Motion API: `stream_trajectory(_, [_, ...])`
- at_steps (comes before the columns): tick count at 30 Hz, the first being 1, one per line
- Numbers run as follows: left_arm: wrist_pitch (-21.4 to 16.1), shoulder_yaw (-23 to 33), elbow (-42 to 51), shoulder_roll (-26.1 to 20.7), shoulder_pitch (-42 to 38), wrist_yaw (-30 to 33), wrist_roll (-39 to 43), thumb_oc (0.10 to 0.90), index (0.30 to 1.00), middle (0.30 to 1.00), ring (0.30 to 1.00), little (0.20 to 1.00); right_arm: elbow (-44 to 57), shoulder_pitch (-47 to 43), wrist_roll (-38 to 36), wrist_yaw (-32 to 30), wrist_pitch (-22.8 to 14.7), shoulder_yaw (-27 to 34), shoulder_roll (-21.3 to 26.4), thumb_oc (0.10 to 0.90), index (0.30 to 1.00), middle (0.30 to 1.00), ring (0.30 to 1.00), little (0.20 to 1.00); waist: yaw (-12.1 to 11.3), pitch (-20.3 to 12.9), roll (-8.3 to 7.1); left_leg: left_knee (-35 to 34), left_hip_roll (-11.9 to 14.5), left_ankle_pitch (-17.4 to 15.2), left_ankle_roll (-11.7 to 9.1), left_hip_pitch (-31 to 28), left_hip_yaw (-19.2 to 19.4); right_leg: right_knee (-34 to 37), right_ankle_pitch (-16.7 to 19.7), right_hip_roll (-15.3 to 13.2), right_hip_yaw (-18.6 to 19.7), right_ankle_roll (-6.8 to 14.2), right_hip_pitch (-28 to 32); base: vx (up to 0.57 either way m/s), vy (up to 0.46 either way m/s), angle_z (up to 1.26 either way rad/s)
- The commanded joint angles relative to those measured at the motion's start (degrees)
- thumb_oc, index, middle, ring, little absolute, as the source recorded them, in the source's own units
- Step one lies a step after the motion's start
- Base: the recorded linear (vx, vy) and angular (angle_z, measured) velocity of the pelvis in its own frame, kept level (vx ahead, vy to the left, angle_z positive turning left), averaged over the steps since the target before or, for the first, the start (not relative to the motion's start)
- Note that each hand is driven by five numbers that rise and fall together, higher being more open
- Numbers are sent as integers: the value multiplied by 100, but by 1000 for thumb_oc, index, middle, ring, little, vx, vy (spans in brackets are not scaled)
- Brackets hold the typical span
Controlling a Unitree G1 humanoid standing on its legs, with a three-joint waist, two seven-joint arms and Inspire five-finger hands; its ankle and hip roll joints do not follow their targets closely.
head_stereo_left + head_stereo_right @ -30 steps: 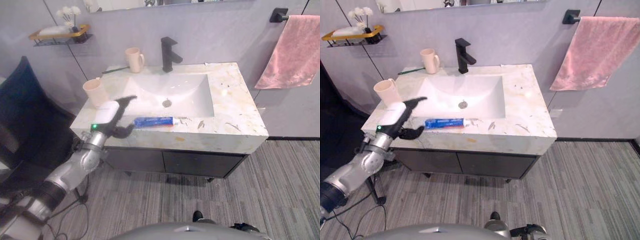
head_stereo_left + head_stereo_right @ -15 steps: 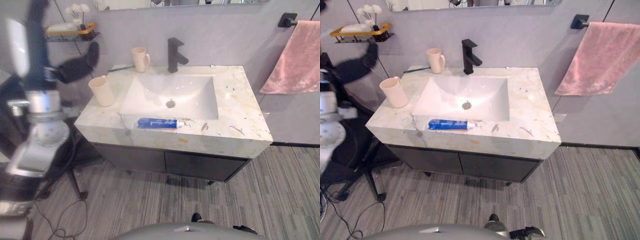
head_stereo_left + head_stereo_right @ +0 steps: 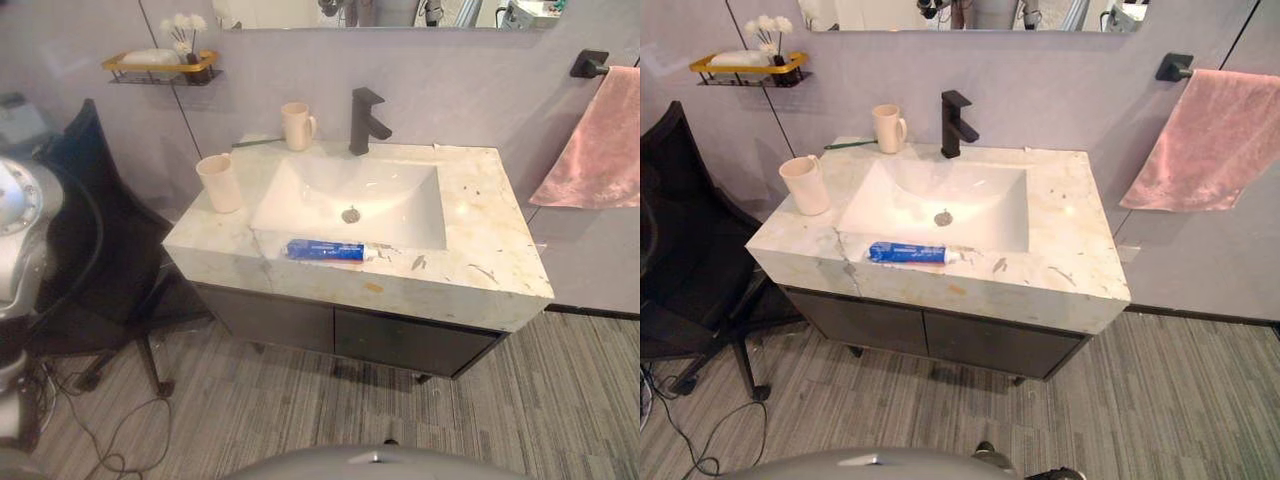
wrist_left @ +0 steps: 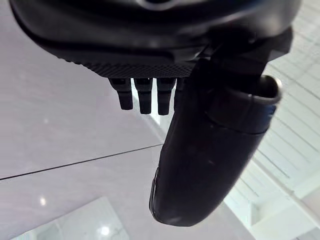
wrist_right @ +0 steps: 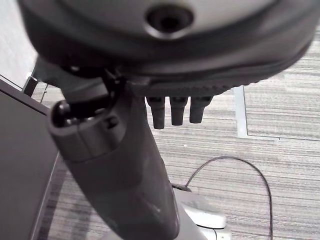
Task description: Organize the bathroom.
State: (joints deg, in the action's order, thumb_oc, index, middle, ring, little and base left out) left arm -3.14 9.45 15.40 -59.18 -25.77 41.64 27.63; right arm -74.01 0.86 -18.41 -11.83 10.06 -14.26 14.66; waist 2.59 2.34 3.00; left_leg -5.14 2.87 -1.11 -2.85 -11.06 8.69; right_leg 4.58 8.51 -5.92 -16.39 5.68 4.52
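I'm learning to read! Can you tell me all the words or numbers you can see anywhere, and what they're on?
Toothpaste tube: it has white print along its blue side, but it is too small to read.
Cup near the counter's front and cup by the faucet: plain, with no words visible.
Pink towel: no words visible.
So nothing here can be read.

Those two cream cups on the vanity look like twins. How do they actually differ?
The back cup stands at the rear of the countertop beside the black faucet; the front cup stands further forward, at the left of the basin. The back cup's handle shows plainly on its right side; the front cup's handle barely shows near its rim. A green toothbrush lies close to the back cup, not the front cup. Both are upright, cream-coloured and the same shape.
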Motion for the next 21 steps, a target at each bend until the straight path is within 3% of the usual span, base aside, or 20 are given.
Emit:
stream_trajectory(1, [122, -422, -157, -926, -1261, -1057, 436, 800, 900, 900, 900, 900, -210, -428, 171, -82, 120, -207, 88, 800, 900, 900, 900, 900, 114, 30, 96, 58, -217, -259, 239, -77, 556, -615, -1335, 241, 353, 175, 247, 0, 0, 0])
stream_trajectory(4, [528, -892, -172, -1178, -1717, -2142, 731, 800, 900, 900, 900, 900, -199, -435, 177, -77, 104, -216, 134, 800, 900, 900, 900, 900, 137, 52, 125, 39, -207, -240, 232, -81, 578, -559, -1289, 257, 373, 203, 257, 0, 0, 0])
stream_trajectory(7, [630, -1480, -324, -1433, -2261, -2690, 683, 800, 900, 900, 900, 900, -190, -458, 162, -75, 119, -216, 197, 800, 900, 900, 900, 900, 175, 63, 181, 32, -196, -213, 221, -67, 603, -526, -1251, 268, 389, 226, 241, 0, 0, 0])
stream_trajectory(11, [1005, -2799, -708, -1791, -3517, -4447, 644, 800, 900, 900, 900, 900, -219, -499, 186, -68, 95, -151, 267, 800, 900, 900, 900, 900, 241, 69, 306, 28, -197, -173, 219, -39, 633, -494, -1193, 287, 432, 250, 205, -14, 9, -5])
stream_trajectory(15, [1288, -3755, -1041, -1895, -4379, -5023, 294, 800, 900, 900, 900, 900, -255, -525, 182, -40, 85, -116, 307, 800, 900, 900, 900, 900, 259, 55, 352, 29, -206, -169, 220, -32, 632, -476, -1182, 304, 466, 262, 197, 6, 4, -4])
stream_trajectory(17, [1296, -4372, -1427, -1986, -4864, -5597, 94, 800, 900, 900, 900, 900, -306, -527, 210, -23, 69, -68, 317, 800, 900, 900, 900, 900, 262, 36, 389, 31, -212, -158, 215, -16, 638, -443, -1161, 302, 464, 273, 197, 11, 0, -2])
stream_trajectory(21, [1176, -4711, -1734, -2144, -4981, -6050, -176, 800, 900, 900, 900, 900, -335, -519, 225, 13, 56, -24, 337, 800, 900, 900, 900, 900, 244, 23, 412, 31, -223, -141, 212, 10, 621, -403, -1143, 304, 454, 268, 205, 4, 1, -2])
